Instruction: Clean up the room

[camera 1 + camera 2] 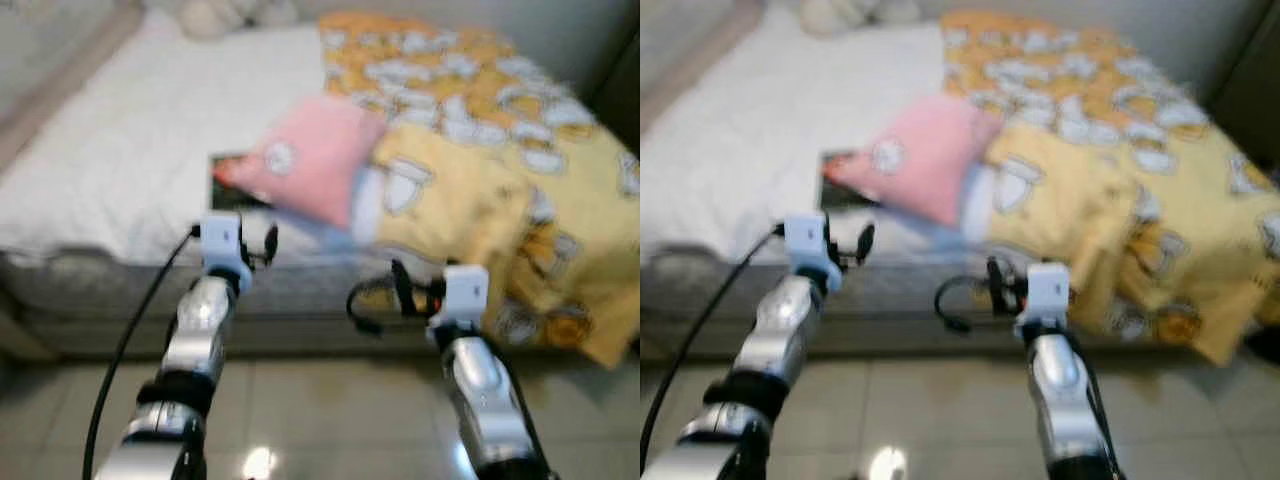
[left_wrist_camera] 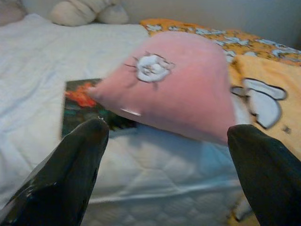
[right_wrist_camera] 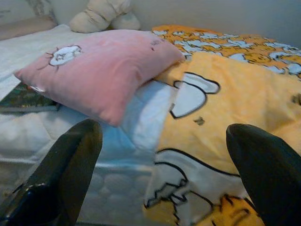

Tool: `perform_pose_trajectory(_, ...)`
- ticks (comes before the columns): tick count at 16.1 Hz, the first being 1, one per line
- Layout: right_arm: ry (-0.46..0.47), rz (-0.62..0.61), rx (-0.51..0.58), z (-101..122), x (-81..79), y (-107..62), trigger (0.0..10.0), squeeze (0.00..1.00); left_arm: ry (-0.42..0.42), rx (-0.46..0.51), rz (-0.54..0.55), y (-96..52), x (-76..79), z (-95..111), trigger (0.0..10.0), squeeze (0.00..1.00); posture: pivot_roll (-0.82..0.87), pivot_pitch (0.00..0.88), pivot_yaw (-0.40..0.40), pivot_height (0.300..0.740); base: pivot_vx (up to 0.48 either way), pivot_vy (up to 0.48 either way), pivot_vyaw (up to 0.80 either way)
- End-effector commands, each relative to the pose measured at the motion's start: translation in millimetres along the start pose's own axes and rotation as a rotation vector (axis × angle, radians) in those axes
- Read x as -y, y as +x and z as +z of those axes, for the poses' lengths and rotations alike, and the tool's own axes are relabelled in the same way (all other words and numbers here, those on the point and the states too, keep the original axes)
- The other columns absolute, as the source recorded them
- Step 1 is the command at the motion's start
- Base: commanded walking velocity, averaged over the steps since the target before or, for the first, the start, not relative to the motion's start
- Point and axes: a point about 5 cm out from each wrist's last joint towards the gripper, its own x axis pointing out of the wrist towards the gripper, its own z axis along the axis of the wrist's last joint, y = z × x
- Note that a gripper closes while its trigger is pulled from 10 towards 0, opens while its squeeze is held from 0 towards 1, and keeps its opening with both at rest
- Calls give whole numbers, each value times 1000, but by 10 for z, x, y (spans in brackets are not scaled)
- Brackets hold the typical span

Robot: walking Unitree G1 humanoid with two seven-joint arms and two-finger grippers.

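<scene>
A white-quilted bed (image 1: pixel 120 170) is the landmark. A rumpled yellow cartoon-print blanket (image 1: pixel 480 180) covers its right half and hangs over the near edge. A pink pillow (image 1: pixel 315 155) lies mid-bed near that edge, touching the blanket, partly over a dark book (image 1: pixel 228 185). The pillow looks soft and light; a corner seems the best place to pinch it. Short of the bed, the left gripper (image 2: pixel 164 155) and right gripper (image 3: pixel 160 160) hover wide open and empty.
</scene>
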Motion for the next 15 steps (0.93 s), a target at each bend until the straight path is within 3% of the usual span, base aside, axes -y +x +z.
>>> perform_pose_trajectory(1,-12,-35,-7,2,128,-18,10000,0,1,6,-40,32,152,20,10000,0,5,0,-30,740,270,398,0)
perform_pose_trajectory(4,-13,-46,-6,-4,150,-37,10000,0,22,7,-67,37,184,24,10000,0,2,0,-27,740,366,120,421)
perform_pose_trajectory(8,-10,-67,-9,-18,175,-70,10000,0,20,0,-88,79,215,45,10000,0,-13,0,-17,740,393,0,0)
perform_pose_trajectory(10,-9,-70,-10,-20,180,-79,10000,0,29,-11,-89,77,241,22,10000,0,-17,0,-14,740,0,0,0)
perform_pose_trajectory(15,-10,-65,-15,-29,177,-96,10000,0,-1,-19,-76,87,274,0,10000,0,-25,0,-13,740,272,-390,0)
